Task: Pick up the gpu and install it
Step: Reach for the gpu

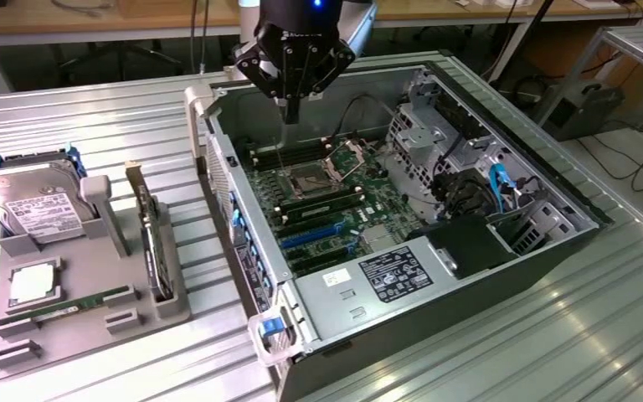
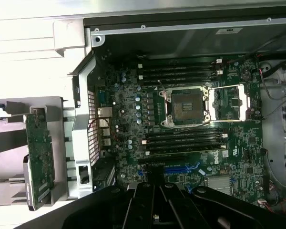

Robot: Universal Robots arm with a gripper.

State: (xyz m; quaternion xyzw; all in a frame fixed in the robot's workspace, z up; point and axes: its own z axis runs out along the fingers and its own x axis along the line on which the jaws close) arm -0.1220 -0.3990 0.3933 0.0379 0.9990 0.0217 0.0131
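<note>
The exterior view gives the overall layout. The gripper (image 1: 290,113) hangs above the open case (image 1: 522,138), over the far end of the motherboard (image 1: 333,209). Its fingers are pressed together into one narrow tip and hold nothing. The case lies on its side on a ribbed metal table (image 1: 98,117). A grey holder (image 1: 107,219) sits just beside the case, on the exterior view's left.

Holder contents, exterior view:
- The gpu (image 1: 148,243) stands on edge in a slot on the side nearest the case, untouched and well apart from the gripper.
- The hard drive (image 1: 31,205) leans upright at the far end.
- A square silvery chip (image 1: 33,283) lies flat.
- The memory stick (image 1: 70,308) lies flat in a groove.

Case contents, exterior view:
- CPU socket (image 1: 311,180)
- Blue slots (image 1: 316,239)
- Labelled power supply (image 1: 394,272)
- Drive bays with blue cables (image 1: 501,188)

The wrist view looks straight down into the case (image 2: 181,26). It shows board detail that the exterior view leaves coarse: the socket (image 2: 186,107) with its frame swung open, and rows of memory slots (image 2: 181,71) on both sides of it. The closed gripper (image 2: 155,181) appears over the blue slots (image 2: 181,169). The gpu (image 2: 38,157) shows its component face, still seated in the holder (image 2: 52,102) outside the case wall.
</note>
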